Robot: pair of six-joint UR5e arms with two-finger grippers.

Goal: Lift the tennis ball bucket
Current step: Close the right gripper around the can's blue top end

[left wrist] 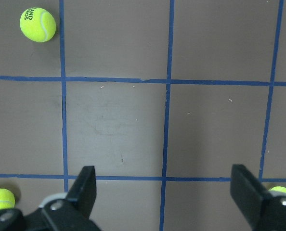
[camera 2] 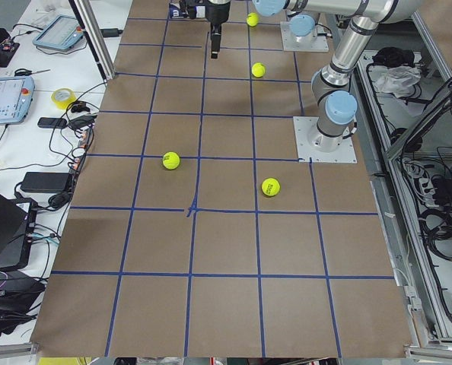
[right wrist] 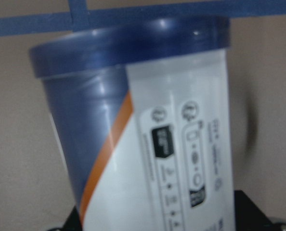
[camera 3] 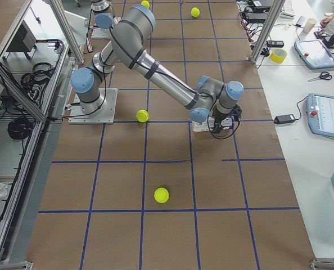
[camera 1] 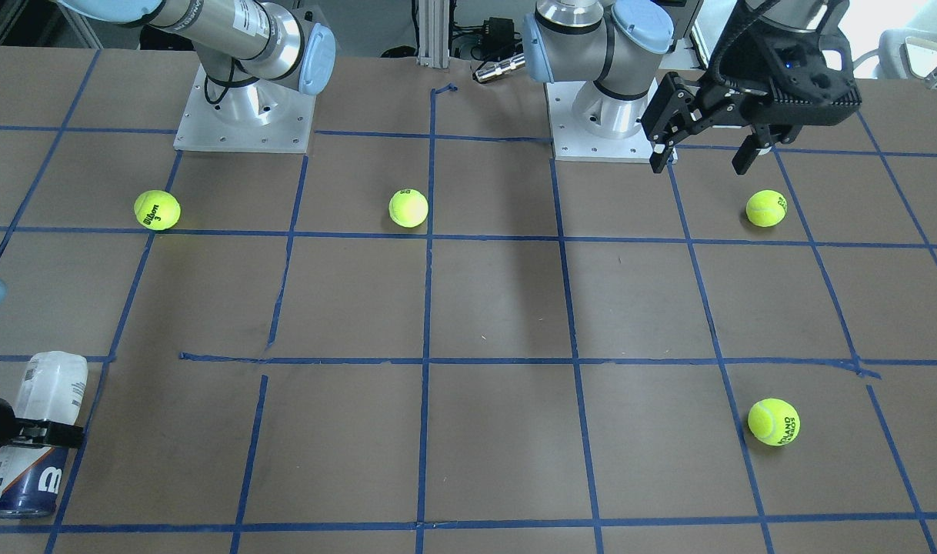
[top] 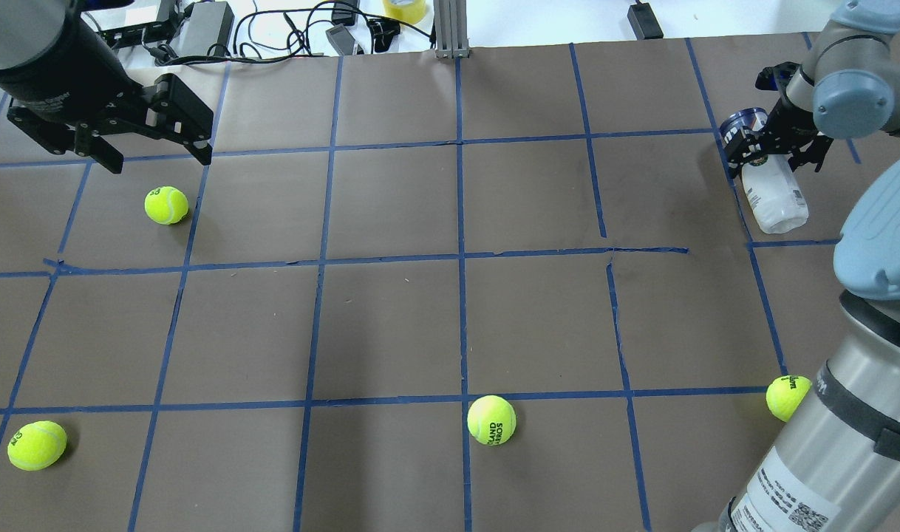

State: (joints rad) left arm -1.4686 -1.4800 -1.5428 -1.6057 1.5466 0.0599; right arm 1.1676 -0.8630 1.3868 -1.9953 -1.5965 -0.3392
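The tennis ball bucket (camera 1: 44, 388) (top: 774, 199) is a slim can with a white label and a navy-blue band, near the table's edge on my right side. It lies tilted, navy end away from the robot. My right gripper (camera 1: 41, 435) is open at its middle, also seen from overhead (top: 764, 148). The can (right wrist: 152, 144) fills the right wrist view. I cannot tell whether it touches the table. My left gripper (top: 158, 155) is open and empty above the table, fingers wide apart in its wrist view (left wrist: 164, 192).
Several yellow tennis balls lie on the brown, blue-taped table: one under the left gripper (top: 166, 205), one near left (top: 37, 445), one near centre (top: 491, 420), one by the right arm's base (top: 786, 397). Cables and devices lie beyond the far edge (top: 199, 22).
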